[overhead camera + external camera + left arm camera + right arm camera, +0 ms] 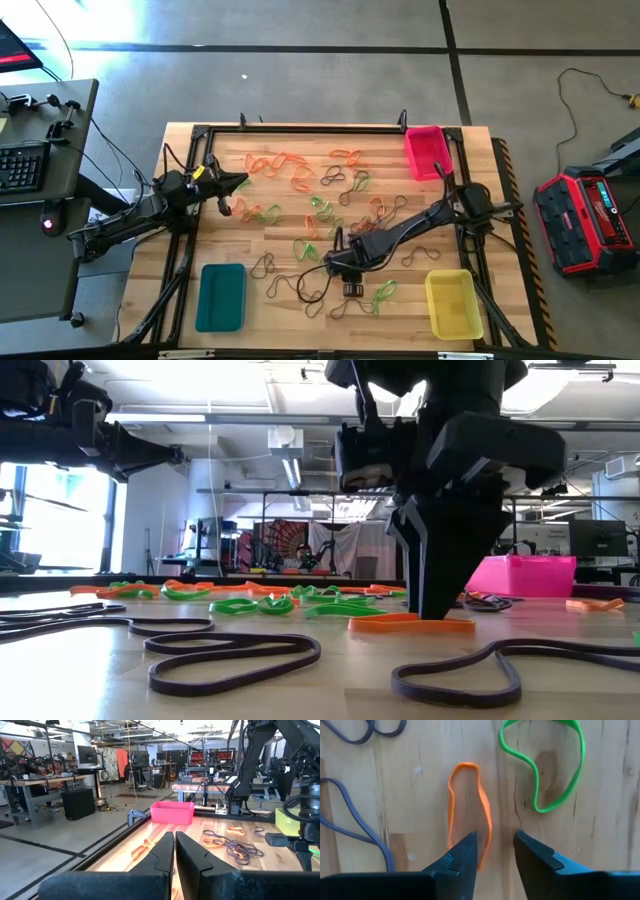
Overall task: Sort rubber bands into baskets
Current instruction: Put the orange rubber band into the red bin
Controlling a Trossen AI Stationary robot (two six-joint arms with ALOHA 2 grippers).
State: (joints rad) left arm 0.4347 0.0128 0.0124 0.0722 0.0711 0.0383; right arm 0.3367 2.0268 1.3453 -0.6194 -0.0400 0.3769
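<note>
Orange, green and dark rubber bands (300, 180) lie flat across the wooden table. My right gripper (352, 288) is open and points straight down at the table's near middle, its fingertips at table height (432, 610). In the right wrist view the gripper (495, 840) stands over the near end of one orange band (487, 822). One strand lies between the fingers and the other runs under a finger. The band lies flat on the wood (410, 625). My left gripper (240, 183) is shut and empty (174, 837), held level above the table's left side. My right gripper comes at the orange band's end (481, 862) from above, pointing down, with one finger (465, 855) over the loop's end. I cannot tell whether the fingers touch the band, which lies flat on the table.
The pink basket (427, 150) stands at the far right, the yellow basket (452, 302) at the near right and the teal basket (220, 295) at the near left. A green band (581, 755) and dark bands (350, 827) lie close to my right gripper. A black frame (300, 128) edges the table.
</note>
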